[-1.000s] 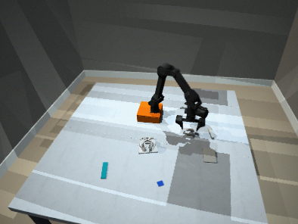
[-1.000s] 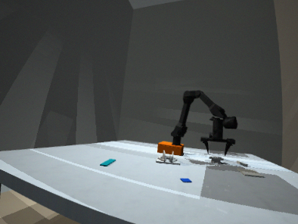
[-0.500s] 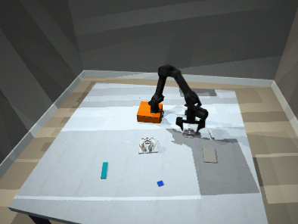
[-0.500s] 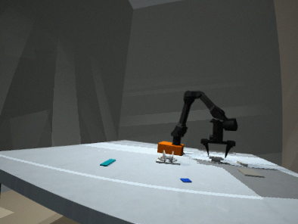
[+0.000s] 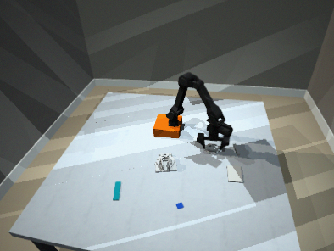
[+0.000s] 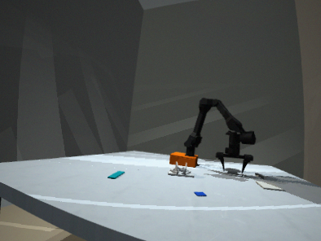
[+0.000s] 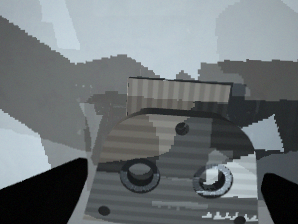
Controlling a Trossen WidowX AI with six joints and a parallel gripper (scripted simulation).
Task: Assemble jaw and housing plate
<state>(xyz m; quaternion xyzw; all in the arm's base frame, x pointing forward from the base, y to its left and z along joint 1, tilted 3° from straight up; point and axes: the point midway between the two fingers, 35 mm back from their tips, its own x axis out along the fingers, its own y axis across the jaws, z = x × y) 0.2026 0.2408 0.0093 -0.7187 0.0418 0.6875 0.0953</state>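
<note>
The housing plate, grey with two ringed round holes and an upright tab at its far edge, lies on the table right of the jaw assembly. My gripper is open and points down over the plate, one finger beyond each side of it, with nothing held. In the wrist view the plate's near edge is cut off. The white base with the jaws stands left of my gripper. Both jaws appear to stand on it, but their pins and gear teeth are too small to read.
An orange block is at the arm's foot. A pale flat slab and a thin dark-looking bar lie right of the gripper. A teal bar and a blue square lie toward the front.
</note>
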